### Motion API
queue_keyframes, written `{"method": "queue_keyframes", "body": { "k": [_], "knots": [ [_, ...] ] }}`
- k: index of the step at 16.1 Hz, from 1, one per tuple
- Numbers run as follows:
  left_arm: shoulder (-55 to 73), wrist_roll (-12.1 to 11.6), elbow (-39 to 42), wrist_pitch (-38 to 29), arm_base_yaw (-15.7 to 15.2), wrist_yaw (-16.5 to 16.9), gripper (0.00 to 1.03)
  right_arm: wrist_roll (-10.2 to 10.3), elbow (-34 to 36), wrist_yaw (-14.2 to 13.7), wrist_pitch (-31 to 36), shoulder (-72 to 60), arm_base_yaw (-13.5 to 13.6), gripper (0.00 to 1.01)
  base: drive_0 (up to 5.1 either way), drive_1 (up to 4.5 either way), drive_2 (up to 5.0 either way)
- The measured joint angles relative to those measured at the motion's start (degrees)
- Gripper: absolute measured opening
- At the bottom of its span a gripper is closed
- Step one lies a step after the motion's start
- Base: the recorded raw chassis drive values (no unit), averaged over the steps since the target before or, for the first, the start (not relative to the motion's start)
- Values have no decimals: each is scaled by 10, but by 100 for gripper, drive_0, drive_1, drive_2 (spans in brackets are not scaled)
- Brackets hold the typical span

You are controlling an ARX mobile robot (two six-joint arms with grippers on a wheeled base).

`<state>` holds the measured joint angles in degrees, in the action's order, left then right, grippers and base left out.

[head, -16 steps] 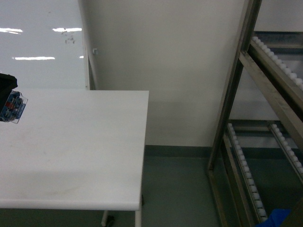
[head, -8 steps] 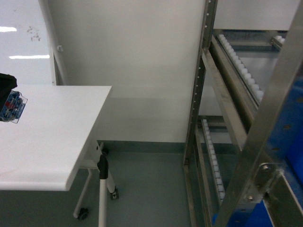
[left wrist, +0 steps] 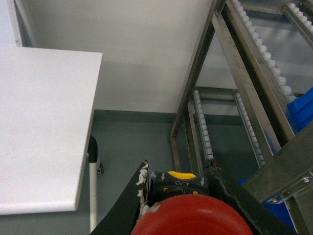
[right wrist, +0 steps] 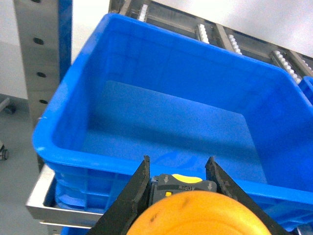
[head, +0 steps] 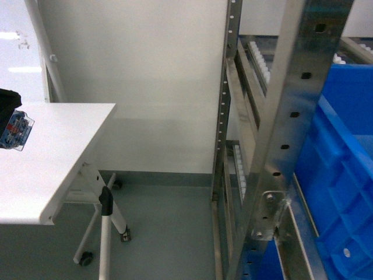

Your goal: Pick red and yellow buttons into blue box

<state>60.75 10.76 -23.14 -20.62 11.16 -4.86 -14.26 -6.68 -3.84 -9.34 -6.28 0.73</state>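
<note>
The red button (left wrist: pixel 191 219) fills the bottom of the left wrist view. My left gripper (left wrist: pixel 178 169) is shut on its black body, above the grey floor between the table and the rack. In the right wrist view the yellow button (right wrist: pixel 195 213) is clamped in my right gripper (right wrist: pixel 178 164), which hangs just outside the near rim of the blue box (right wrist: pixel 98 155). The box's inside shows nothing in it. In the head view the blue box (head: pixel 344 163) sits on the rack at the right. Neither gripper's fingers show there.
A white table (head: pixel 52 169) on wheeled legs stands at the left. A steel roller rack (head: pixel 280 146) with upright posts stands between the table and the box. Grey floor (head: pixel 169 233) lies between them. A black part with a clear blue piece (head: pixel 13 125) sits at the left edge.
The head view has swung right: the table slid to the left, and the blue box came into view at the right.
</note>
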Motion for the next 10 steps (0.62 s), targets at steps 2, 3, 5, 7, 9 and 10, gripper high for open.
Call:
{"method": "queue_keyframes", "body": {
  "k": [2,3,5,7,9,10],
  "knots": [
    [0,0,0,0,0,0,29,0,0,0,0,0,0,29,495,-329,-144],
    [0,0,0,0,0,0,29,0,0,0,0,0,0,29,495,-241,-241],
    [0,0,0,1,0,0,29,0,0,0,0,0,0,29,495,-241,-241],
    [0,0,0,1,0,0,29,0,0,0,0,0,0,29,495,-241,-241],
    [0,0,0,0,0,0,29,0,0,0,0,0,0,29,495,-241,-241],
    [0,0,0,0,0,0,29,0,0,0,0,0,0,29,495,-241,-241]
  ]
}}
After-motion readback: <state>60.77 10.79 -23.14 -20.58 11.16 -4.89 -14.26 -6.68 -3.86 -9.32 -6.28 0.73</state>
